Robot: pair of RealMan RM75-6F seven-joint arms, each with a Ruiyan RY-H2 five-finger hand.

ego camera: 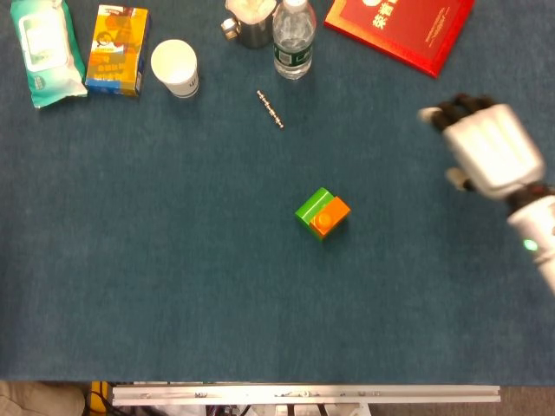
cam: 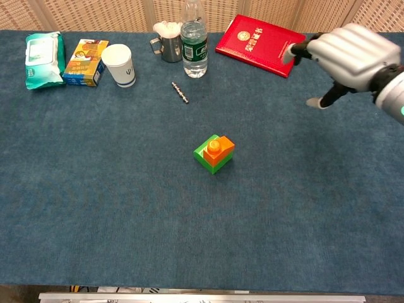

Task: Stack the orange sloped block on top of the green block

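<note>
Orange sloped block (cam: 218, 150) sits on green block (cam: 209, 156), mid-tabletop (cam: 126, 208). Bare cloth all around the stack. Right hand (cam: 349, 50) at 2 o'clock, well apart, fingers spread, holding nothing. Red booklet (cam: 260, 44) at 1 o'clock, lettering unreadable.

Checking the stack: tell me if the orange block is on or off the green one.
On: the orange sloped block sits atop the green block, nothing touching it.

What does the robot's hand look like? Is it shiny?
The right hand has a smooth, silvery-white shell, black fingers with pale tips, and a rounded back with ridges. Its wrist is white with a dark ring and a small green light in the head view. The left hand isn't visible.
</note>
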